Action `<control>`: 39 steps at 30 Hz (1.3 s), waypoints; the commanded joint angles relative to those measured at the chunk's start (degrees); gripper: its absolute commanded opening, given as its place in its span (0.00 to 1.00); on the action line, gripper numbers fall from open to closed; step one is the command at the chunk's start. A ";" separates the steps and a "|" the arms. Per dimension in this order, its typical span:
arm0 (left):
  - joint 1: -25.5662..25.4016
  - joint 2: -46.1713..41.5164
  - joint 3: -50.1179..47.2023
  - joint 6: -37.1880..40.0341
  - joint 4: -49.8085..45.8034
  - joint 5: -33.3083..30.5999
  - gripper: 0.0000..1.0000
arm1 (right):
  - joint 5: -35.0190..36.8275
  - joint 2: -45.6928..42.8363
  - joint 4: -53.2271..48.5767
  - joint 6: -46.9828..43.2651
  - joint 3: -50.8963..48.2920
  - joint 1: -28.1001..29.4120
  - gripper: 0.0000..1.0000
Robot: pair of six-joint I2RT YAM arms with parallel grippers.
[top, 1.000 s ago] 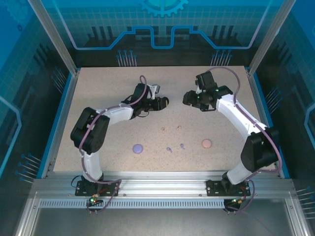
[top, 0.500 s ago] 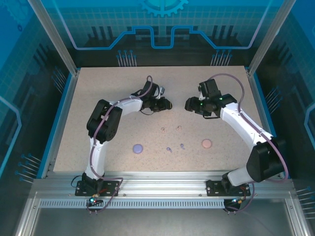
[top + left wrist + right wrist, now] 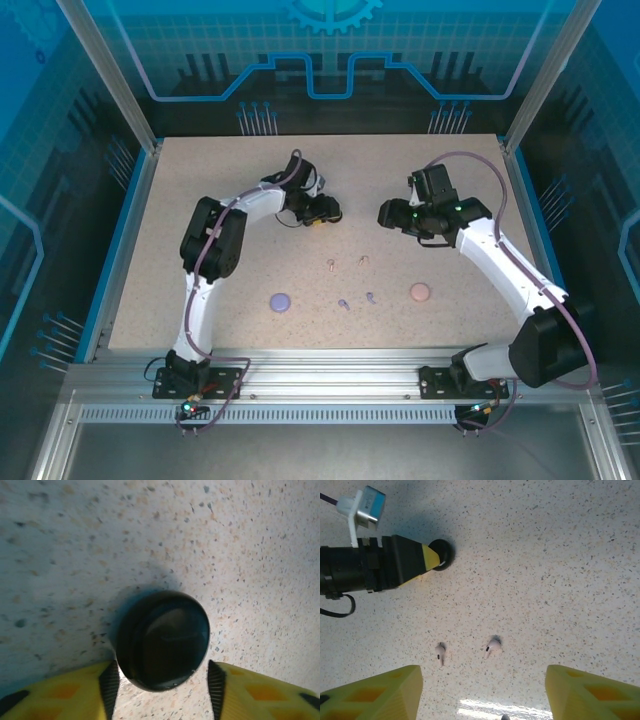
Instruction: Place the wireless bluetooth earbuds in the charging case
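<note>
Our left gripper (image 3: 162,676) stands jaws apart round the black case (image 3: 162,639), toward the table's (image 3: 200,170) far edge.
We hold the right gripper (image 3: 481,681) wide apart over two beige earbuds (image 3: 492,646) mid-table; we'd centre on one, drop straight, pinch its stem w/o flicking it.

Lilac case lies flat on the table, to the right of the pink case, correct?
Not quite. The top view shows the lilac case to the left of the pink case. It does lie flat on the table.
</note>
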 commanded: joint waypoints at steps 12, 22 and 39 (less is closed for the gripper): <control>2.78 -19.31 -5.28 8.31 -8.66 -8.45 0.95 | -0.58 -1.34 -2.50 -2.76 -1.04 0.54 0.78; 3.06 -36.63 -17.91 8.13 -2.42 -15.97 0.99 | 2.86 1.30 -3.78 0.49 -0.34 10.06 0.79; 16.17 -65.20 -49.56 -8.60 19.53 -18.75 0.99 | 8.42 17.57 -3.89 24.45 6.50 33.62 0.80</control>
